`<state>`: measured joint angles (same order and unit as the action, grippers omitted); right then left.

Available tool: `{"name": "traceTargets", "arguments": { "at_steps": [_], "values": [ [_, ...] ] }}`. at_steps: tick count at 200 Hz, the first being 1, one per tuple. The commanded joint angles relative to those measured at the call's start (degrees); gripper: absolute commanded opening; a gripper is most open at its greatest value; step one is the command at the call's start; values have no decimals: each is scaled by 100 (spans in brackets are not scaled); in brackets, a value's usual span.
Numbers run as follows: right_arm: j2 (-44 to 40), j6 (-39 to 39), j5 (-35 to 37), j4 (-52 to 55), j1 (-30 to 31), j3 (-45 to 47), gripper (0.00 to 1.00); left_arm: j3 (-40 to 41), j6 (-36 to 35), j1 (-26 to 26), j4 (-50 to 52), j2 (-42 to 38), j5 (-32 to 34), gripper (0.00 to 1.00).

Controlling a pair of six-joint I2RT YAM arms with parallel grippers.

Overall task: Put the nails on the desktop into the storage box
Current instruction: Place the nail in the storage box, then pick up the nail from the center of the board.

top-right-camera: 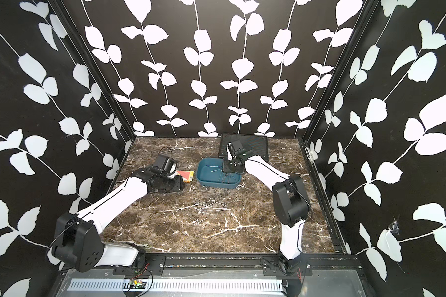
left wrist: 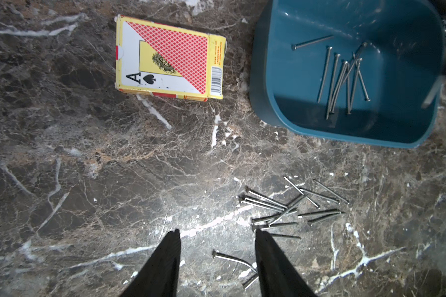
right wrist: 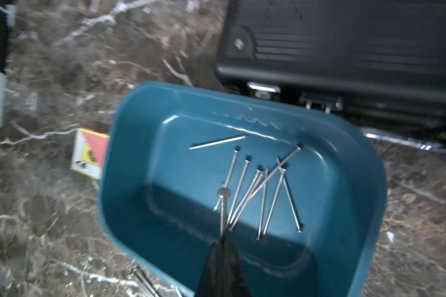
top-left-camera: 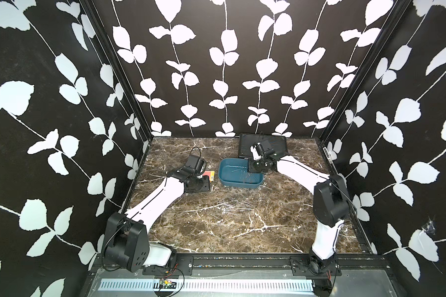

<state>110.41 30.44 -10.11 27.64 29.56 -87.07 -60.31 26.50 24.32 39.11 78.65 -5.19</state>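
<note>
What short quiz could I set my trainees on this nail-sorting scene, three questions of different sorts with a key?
1. True or false: the right pincer grips a nail above the storage box.
2. Choose one: the left pincer is A) open and empty, B) shut on a nail, C) shut on the box rim.
3. Fill the gap: the loose nails lie on the ___.
Key: 1 true; 2 A; 3 desktop.
</note>
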Motion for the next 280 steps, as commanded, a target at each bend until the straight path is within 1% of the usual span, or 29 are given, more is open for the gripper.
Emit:
{"name": "traceTargets", "arguments": {
  "at_steps": [1,37,71,81,87,98,106,121,149,153,180,191,201,204,212,232,280],
  "values": [
    [110,488,183,-157,-18,-165,0,69,-179,-17,255,-278,-101,49],
    [396,618,136,-320,-46,-18,0,247,-337,113,235,-317,-320,49],
    [367,592,173,-406,-91,165,0,277,-441,531,325,-89,-244,49],
    [317,538,180,-395,-101,214,8,297,-490,695,333,-23,-220,49],
    [260,479,181,-393,-104,231,16,301,-533,803,310,12,-217,49],
    [166,361,170,-417,-104,276,26,313,-606,985,312,86,-199,49],
    [78,272,143,-421,-106,308,30,340,-660,1098,304,139,-219,48],
    [-115,96,70,-445,-106,360,34,408,-759,1281,240,202,-275,47],
    [-731,-172,165,-471,-108,642,36,490,-1008,1549,63,316,-325,43],
    [-837,-230,224,-453,-105,696,36,494,-1041,1732,36,337,-325,43],
    [-1507,-567,535,-284,-130,1059,39,419,-1246,2175,-147,584,-346,41],
    [-1736,-638,559,-242,-161,1156,39,336,-1332,2369,-171,753,-319,39],
    [-1821,-658,583,-248,-215,1468,39,268,-1439,2548,-184,910,-284,38],
    [-2012,-649,574,-256,-231,1524,39,239,-1468,2599,-188,957,-266,38],
    [-2148,-630,562,-300,-272,1669,39,180,-1513,2707,-185,1083,-238,38],
    [-2408,-600,544,-363,-345,1949,40,92,-1551,2814,-172,1317,-173,37],
    [-2932,-793,501,-536,-361,2452,41,-23,-1834,2903,-14,1550,-20,35]
  ]
}}
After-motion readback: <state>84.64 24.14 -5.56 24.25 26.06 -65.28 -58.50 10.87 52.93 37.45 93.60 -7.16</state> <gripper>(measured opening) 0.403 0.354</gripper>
